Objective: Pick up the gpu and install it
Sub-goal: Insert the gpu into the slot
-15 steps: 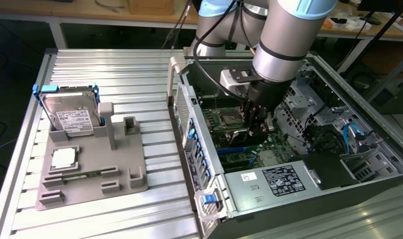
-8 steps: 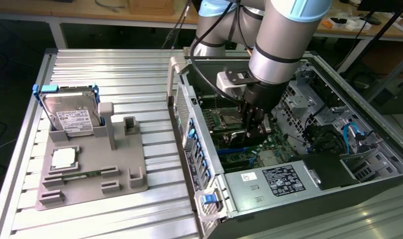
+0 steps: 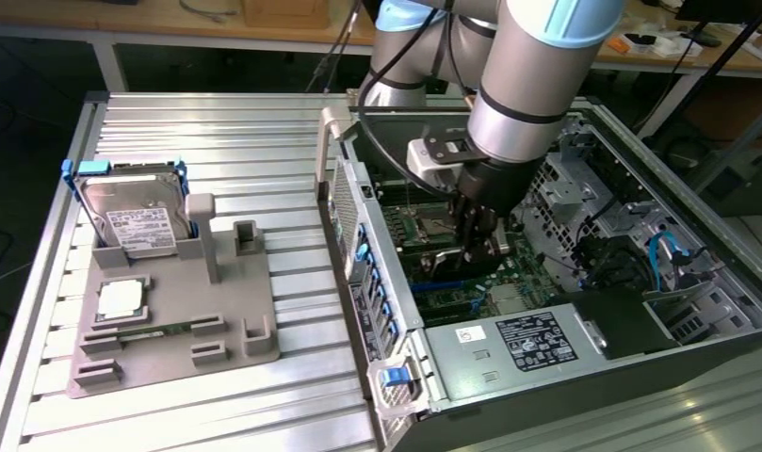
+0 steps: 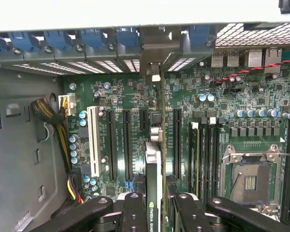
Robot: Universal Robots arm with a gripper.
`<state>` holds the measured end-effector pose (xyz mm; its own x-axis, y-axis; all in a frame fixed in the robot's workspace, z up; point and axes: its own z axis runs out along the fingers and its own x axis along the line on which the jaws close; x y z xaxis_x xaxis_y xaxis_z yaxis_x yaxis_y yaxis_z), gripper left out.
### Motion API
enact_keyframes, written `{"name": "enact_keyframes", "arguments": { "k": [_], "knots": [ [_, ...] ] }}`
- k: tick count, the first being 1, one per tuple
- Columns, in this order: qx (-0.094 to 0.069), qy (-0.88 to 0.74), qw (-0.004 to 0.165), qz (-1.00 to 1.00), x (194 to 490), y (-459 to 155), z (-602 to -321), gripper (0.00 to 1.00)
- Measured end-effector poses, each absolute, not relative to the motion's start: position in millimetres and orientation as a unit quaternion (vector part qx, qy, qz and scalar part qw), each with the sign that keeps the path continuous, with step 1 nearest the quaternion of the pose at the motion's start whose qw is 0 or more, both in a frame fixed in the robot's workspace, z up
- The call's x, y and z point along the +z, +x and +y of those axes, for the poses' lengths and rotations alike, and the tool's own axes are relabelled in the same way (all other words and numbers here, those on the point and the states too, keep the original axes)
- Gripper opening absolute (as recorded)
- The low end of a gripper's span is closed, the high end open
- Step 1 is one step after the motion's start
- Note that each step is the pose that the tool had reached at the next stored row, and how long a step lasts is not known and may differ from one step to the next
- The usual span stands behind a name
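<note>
The gpu shows edge-on in the wrist view: a thin green card with a black cooler on one face and a silver end bracket reaching the case's rear slot openings. My gripper is shut on it, a black finger on one side and another finger on the other. The card stands upright over the motherboard, in line with the black expansion slots; I cannot tell whether it touches a slot. In the exterior view my gripper is down inside the open computer case.
A white slot and an open CPU socket lie to either side of the card. On the exterior view's left, a grey fixture holds a silver hard drive with blue frame and a processor chip. The power supply fills the case's near end.
</note>
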<state>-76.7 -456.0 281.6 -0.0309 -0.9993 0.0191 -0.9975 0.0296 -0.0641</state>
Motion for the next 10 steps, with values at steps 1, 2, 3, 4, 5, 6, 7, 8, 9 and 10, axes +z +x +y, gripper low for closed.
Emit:
{"name": "enact_keyframes", "arguments": {
  "k": [1, 2, 3, 4, 5, 6, 7, 8, 9, 10],
  "knots": [
    [-0.029, -0.696, 0.016, 0.718, 281.2, -76.7, -456.0, 0.27],
    [-0.029, -0.695, 0.016, 0.718, 281.0, -76.7, -456.0, 0.27],
    [-0.029, -0.695, 0.016, 0.718, 281.0, -76.7, -456.0, 0.27],
    [-0.029, -0.695, 0.016, 0.718, 280.8, -76.6, -456.0, 0.27],
    [-0.029, -0.695, 0.016, 0.718, 280.8, -76.6, -456.1, 0.27],
    [-0.029, -0.695, 0.016, 0.718, 280.8, -76.6, -456.1, 0.27],
    [-0.029, -0.695, 0.016, 0.718, 280.8, -76.6, -456.1, 0.27],
    [-0.029, -0.695, 0.016, 0.718, 280.8, -76.4, -456.1, 0.27],
    [-0.029, -0.695, 0.016, 0.718, 280.8, -76.1, -456.1, 0.27],
    [-0.029, -0.695, 0.015, 0.719, 280.7, -75.8, -456.1, 0.27]
  ]
}}
